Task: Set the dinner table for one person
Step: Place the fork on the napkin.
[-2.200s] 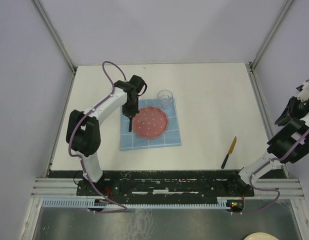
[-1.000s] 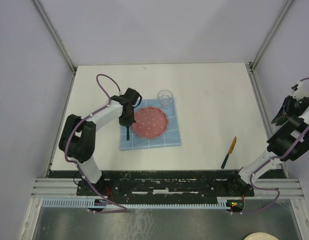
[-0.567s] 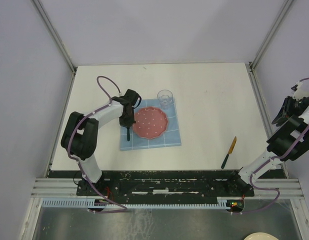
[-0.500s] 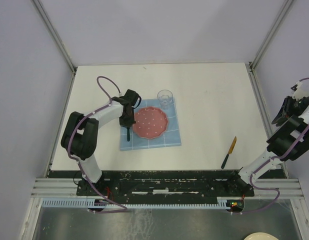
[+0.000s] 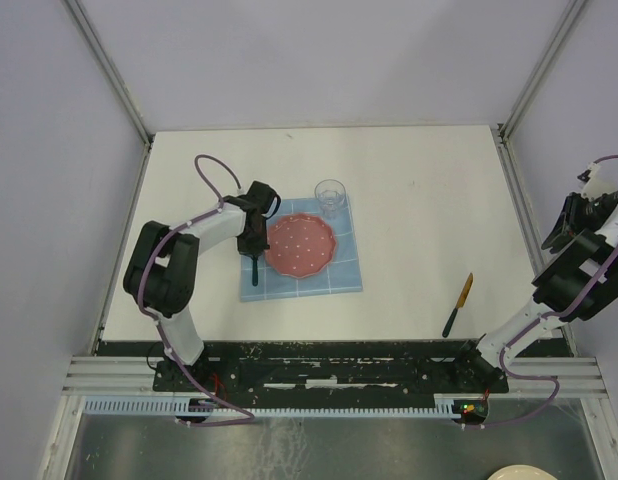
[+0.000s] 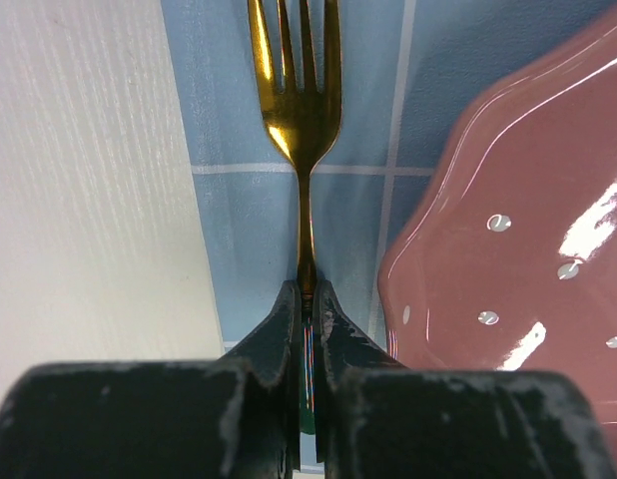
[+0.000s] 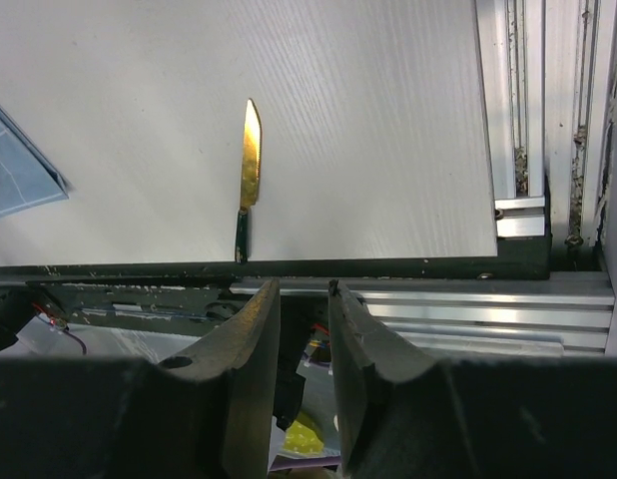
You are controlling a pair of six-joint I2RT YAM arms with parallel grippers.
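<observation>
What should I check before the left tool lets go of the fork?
1. Left tool shut on the fork handle: ok.
2. Fork over the blue placemat, left of the pink plate, apart from it: ok.
3. Fork resting flat on the placemat: cannot tell.
4. Glass upright at the placemat's far right corner: ok.
5. Knife set beside the plate: not ok; it lies on the dinner table near its front edge.
6. Right tool open and empty: ok.
</observation>
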